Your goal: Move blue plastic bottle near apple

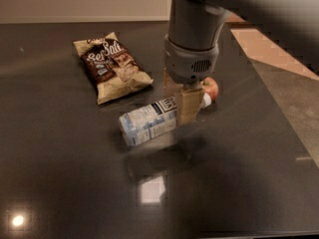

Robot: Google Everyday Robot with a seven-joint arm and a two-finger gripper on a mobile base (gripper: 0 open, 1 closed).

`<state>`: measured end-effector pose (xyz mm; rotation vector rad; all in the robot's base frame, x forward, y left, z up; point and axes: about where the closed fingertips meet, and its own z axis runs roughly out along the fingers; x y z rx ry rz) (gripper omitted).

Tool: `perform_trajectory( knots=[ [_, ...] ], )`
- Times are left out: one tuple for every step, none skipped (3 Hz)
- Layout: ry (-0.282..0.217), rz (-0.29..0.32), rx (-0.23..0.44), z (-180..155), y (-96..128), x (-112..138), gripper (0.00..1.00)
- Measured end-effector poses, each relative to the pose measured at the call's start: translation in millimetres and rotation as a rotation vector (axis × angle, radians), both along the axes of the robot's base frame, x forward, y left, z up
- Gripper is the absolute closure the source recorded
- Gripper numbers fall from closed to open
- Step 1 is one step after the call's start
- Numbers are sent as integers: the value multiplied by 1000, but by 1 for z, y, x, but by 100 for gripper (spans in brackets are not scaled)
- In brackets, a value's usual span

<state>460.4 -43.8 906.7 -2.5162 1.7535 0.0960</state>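
Blue plastic bottle [148, 121]: lies on its side at mid-counter, base toward the lower left, white cap toward the upper right. The pale blue-and-white label faces up, with its dark band at the neck end.
Bottle contact: can't tell whether it rests on the surface or hangs just above it. A dim reflection sits below it.
Tool [181, 104]: comes straight down over the bottle's neck end, tan fingers [189, 106] either side of it, closed onto the bottle. The near finger crosses in front of the neck.
Apple [213, 87]: red with a yellowish patch, just beyond the cap and partly hidden behind the tool. Cap and apple are very near; can't tell if they touch.
Arm [193, 39]: thick grey wrist housing directly above the tool, entering from the top right.
Chip bag [112, 66]: tan and brown, flat, up and left of the bottle and apart from it.
Counter [60, 173]: dark, glossy, with light spots reflected near the front edge.
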Motion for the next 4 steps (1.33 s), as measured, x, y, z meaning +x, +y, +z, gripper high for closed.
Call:
perform_trajectory(
  knots=[
    [-10, -199, -19, 3, -46, 8, 100],
    [0, -402, -25, -3, -93, 17, 100],
    [23, -525, -10, -15, -123, 23, 100],
    [27, -588, -10, -28, -141, 28, 83]
  ],
)
